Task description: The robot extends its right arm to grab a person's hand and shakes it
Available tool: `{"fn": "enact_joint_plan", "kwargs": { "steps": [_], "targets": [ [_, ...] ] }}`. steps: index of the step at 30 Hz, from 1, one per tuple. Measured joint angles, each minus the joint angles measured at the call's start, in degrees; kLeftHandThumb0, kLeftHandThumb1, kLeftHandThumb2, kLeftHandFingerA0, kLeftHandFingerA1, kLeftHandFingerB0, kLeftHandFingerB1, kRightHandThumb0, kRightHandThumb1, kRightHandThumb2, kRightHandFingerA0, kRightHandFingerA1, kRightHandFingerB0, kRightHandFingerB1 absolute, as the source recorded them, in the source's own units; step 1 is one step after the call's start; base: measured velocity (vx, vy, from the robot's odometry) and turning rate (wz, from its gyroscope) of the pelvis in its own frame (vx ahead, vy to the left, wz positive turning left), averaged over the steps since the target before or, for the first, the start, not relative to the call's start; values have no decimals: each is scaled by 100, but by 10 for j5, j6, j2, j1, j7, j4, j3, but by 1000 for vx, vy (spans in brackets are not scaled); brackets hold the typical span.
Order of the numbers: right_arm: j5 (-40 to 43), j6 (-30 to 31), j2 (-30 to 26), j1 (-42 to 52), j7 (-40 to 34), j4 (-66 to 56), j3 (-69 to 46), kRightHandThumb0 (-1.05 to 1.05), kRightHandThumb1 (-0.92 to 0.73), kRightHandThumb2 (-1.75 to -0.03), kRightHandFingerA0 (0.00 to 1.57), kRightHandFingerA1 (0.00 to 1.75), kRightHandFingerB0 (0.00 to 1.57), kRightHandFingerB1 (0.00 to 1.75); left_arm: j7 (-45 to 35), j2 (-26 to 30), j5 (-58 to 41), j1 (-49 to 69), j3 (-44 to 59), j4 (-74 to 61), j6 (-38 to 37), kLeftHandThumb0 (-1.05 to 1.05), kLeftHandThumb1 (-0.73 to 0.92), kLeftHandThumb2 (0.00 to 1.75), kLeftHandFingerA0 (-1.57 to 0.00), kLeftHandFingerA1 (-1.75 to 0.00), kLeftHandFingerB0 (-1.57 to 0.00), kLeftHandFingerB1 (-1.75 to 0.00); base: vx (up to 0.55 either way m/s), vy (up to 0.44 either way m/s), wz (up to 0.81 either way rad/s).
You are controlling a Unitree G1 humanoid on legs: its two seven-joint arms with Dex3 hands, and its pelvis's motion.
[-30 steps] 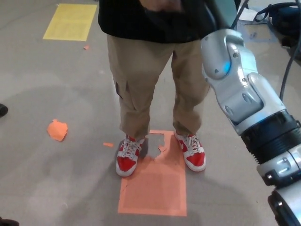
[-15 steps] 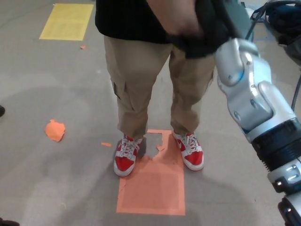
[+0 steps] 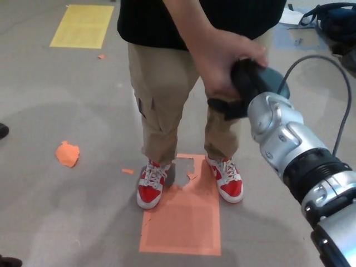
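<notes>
The robot's right hand [image 3: 249, 89] is clasped with the person's hand [image 3: 222, 61] at the upper centre-right of the head view. The person's fingers wrap over the top and left side of the black hand, covering most of it; the black fingers curl round the underside of the person's palm, closed on it. The silver right forearm [image 3: 289, 144] runs from the clasp down to the lower right corner, with a grey cable [image 3: 339, 83] arching above it.

Compared with half a second ago, the clasp sits lower and further left in the picture, in front of the person's thigh rather than at waist height near the top edge. The forearm has dropped with it and now lies flatter. A second ago the clasp was mostly cut off by the top edge. The floor marks have shifted only slightly between pictures, which reads as a small camera movement.

The person stands facing the robot in tan trousers [image 3: 167, 94], a black top [image 3: 150, 22] and red and white shoes [image 3: 151, 184], heels near the far edge of an orange floor patch [image 3: 183, 222]. A torn orange scrap [image 3: 67, 153] lies to the left; a yellow floor patch [image 3: 82, 25] lies far left.

Only a dark fingertip of the left hand appears, at the bottom left corner.
</notes>
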Motion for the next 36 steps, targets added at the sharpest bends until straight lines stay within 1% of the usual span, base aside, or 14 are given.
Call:
{"fn": "enact_joint_plan", "kwargs": {
  "steps": [1,2,3,4,5,11,17,18,25,27,31,34,35,36],
  "targets": [
    [2,-7,1,-1,-2,7,0,-68,-72,-62,69,55,59,49,-1,0,0,0,0,0,0,-48,66,100,-33,-54,-16,-45,0,0,0],
    [3,-10,1,-1,-2,10,-1,-80,-60,-90,29,47,21,42,-1,0,0,0,0,0,0,-48,66,100,-34,-54,-17,-45,0,0,0],
    [6,-17,1,-1,-1,15,-2,-89,-74,-63,3,26,2,24,-2,0,0,-1,0,0,0,-48,85,65,-40,-39,-30,-33,0,0,0],
    [9,-23,1,-1,3,20,-3,-89,-74,-63,3,26,2,24,-3,1,0,-1,0,0,0,-48,85,65,-40,-39,-30,-33,0,0,0],
    [13,-28,-1,0,13,23,-3,-95,-56,-97,0,0,0,0,-3,1,0,-1,0,0,0,-48,85,65,-40,-39,-29,-34,0,0,0],
    [38,-56,-19,25,65,13,-24,-94,-55,-93,0,0,0,0,-3,1,2,-4,-4,0,0,-49,84,65,-41,-39,-27,-33,0,0,0],
    [72,-90,-77,92,124,-42,-59,-88,-55,-88,0,0,0,0,-3,3,3,-10,-8,2,0,-49,84,65,-40,-39,-29,-33,0,0,0],
    [76,-92,-86,98,131,-49,-63,-91,-58,-92,0,2,0,0,-3,3,3,-11,-8,3,-1,-49,84,64,-38,-39,-28,-33,0,0,0],
    [93,-95,-150,169,164,-94,-77,-90,-59,-92,0,3,0,0,-5,3,2,-10,-6,5,-2,-47,84,65,-37,-38,-28,-34,0,0,0],
    [97,-94,-162,186,170,-92,-80,-89,-60,-91,0,6,0,0,-5,3,2,-9,-6,5,-2,-47,84,65,-35,-37,-27,-33,0,0,0],
    [109,-98,-180,223,184,-56,-89,-91,-62,-94,0,5,0,0,-7,3,1,-9,-4,7,-2,-47,85,65,-34,-37,-25,-32,0,0,0],
    [114,-100,-182,240,190,-36,-95,-91,-67,-97,0,7,0,1,-8,3,1,-9,-4,7,-2,-48,85,65,-37,-38,-28,-33,0,0,0],
    [118,-103,-182,249,191,-25,-98,-87,-67,-100,0,11,0,6,-9,3,1,-10,-4,7,-2,-48,84,64,-37,-38,-29,-33,0,0,0],
    [122,-107,-182,257,192,-11,-102,-87,-67,-100,0,11,0,6,-9,3,1,-10,-4,7,-2,-48,84,64,-37,-38,-29,-33,0,0,0]
  ]
}}
